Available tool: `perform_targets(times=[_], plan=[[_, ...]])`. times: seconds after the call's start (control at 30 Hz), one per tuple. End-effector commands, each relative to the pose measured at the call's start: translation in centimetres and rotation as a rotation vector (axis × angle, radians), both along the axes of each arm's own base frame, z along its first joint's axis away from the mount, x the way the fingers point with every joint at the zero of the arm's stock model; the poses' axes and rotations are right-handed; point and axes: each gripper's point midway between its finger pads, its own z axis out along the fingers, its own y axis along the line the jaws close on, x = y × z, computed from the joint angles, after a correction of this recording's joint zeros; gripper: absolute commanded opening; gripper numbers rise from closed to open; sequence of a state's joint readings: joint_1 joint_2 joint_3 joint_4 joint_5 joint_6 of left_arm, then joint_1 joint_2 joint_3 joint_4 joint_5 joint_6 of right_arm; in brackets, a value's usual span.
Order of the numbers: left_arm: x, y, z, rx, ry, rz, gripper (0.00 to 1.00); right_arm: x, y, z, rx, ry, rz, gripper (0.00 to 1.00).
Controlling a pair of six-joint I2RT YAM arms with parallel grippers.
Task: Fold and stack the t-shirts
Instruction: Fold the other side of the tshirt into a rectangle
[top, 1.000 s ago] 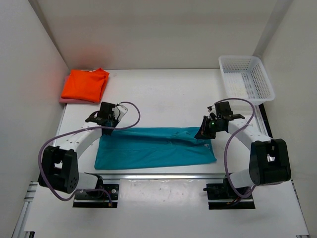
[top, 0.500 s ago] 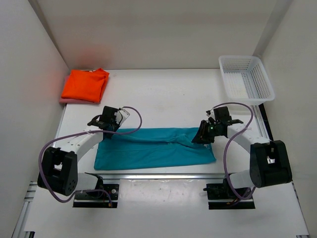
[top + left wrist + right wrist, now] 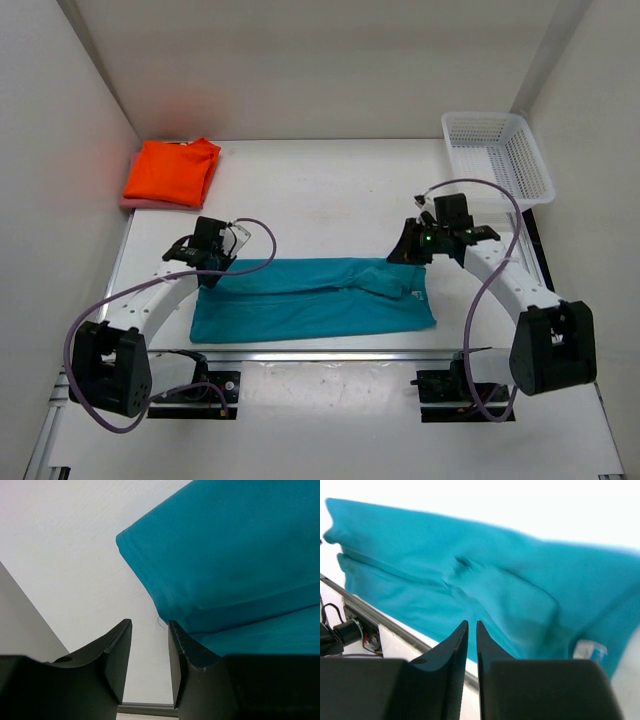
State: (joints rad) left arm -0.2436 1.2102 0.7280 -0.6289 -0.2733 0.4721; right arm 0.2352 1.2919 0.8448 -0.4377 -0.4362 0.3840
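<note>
**A:** Both arms have let go and lifted off the teal-blue t-shirt (image 3: 315, 298). It lies as a long folded band, near centre.

**B:** The stack?

**A:** The orange t-shirt (image 3: 172, 170) is far left.

**B:** Grippers?

**A:** The left gripper (image 3: 210, 270) is parted and empty. The right gripper (image 3: 402, 252) is barely parted and also empty.

**B:** The rumpled right end may unfold if only one layer gets pinched.

This was a robotics lab test cell: a flat white bench (image 3: 330, 190) boxed in by plain white wall panels (image 3: 300, 70), a silver aluminium rail (image 3: 330, 353) along its near edge, and a white-and-black left robot arm (image 3: 150, 292) and right robot arm (image 3: 515, 283) bolted on black base plates (image 3: 190, 392), trailing purple cables (image 3: 272, 243).
</note>
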Motion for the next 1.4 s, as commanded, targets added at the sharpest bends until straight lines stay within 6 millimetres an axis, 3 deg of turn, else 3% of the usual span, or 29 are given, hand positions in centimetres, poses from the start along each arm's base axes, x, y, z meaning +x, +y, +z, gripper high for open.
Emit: perform_targets(times=[0.0, 0.03, 0.13, 0.23, 0.33, 0.37, 0.5, 0.7, 0.9, 1.1, 1.2, 1.27, 1.33, 1.37], plan=[[0.3, -0.3, 1.1, -0.020, -0.023, -0.004, 0.46, 3.3, 1.4, 0.9, 0.009, -0.052, 0.026, 0.11], [0.8, -0.6, 1.5, -0.025, -0.041, -0.014, 0.47, 4.2, 1.9, 1.5, 0.016, -0.068, 0.036, 0.06], [1.5, -0.8, 1.0, -0.033, -0.046, -0.013, 0.49, 6.1, 3.5, 0.0, -0.023, -0.026, 0.093, 0.02], [0.9, -0.4, -1.2, 0.013, -0.011, -0.033, 0.49, 6.7, 5.3, -1.4, -0.058, -0.012, 0.162, 0.01], [0.0, 0.4, -3.0, 0.036, 0.028, -0.014, 0.49, 5.9, 6.3, -3.7, -0.082, 0.065, 0.225, 0.00], [-0.4, 0.6, -3.4, 0.046, 0.034, -0.011, 0.49, 5.2, 6.7, -4.9, -0.090, 0.100, 0.250, 0.00], [-1.2, 0.9, -3.9, 0.051, 0.049, -0.006, 0.50, 2.6, 8.7, -6.0, -0.084, 0.161, 0.369, 0.00], [-1.6, 1.5, -3.9, 0.075, 0.058, 0.012, 0.51, -2.5, 9.3, -7.5, -0.133, 0.257, 0.506, 0.00], [-1.4, 1.9, -3.2, 0.101, 0.058, 0.016, 0.51, -5.4, 9.9, -5.7, -0.104, 0.191, 0.538, 0.00], [-1.1, 1.7, -2.0, 0.110, 0.057, 0.003, 0.51, -8.6, 9.1, -5.4, -0.074, 0.255, 0.530, 0.00], [0.5, -0.6, 0.8, 0.030, 0.023, -0.039, 0.52, -9.2, 9.2, -3.9, -0.069, 0.211, 0.586, 0.00], [2.3, -3.8, 3.6, -0.077, -0.017, -0.120, 0.54, -9.6, 9.2, -2.7, -0.063, 0.167, 0.634, 0.00], [3.1, -6.6, 5.0, -0.157, -0.017, -0.191, 0.55, -9.5, 8.7, -1.3, -0.045, 0.127, 0.639, 0.00], [3.5, -8.6, 5.8, -0.217, -0.013, -0.244, 0.55, -8.4, 8.0, -1.0, -0.031, 0.113, 0.589, 0.00]])
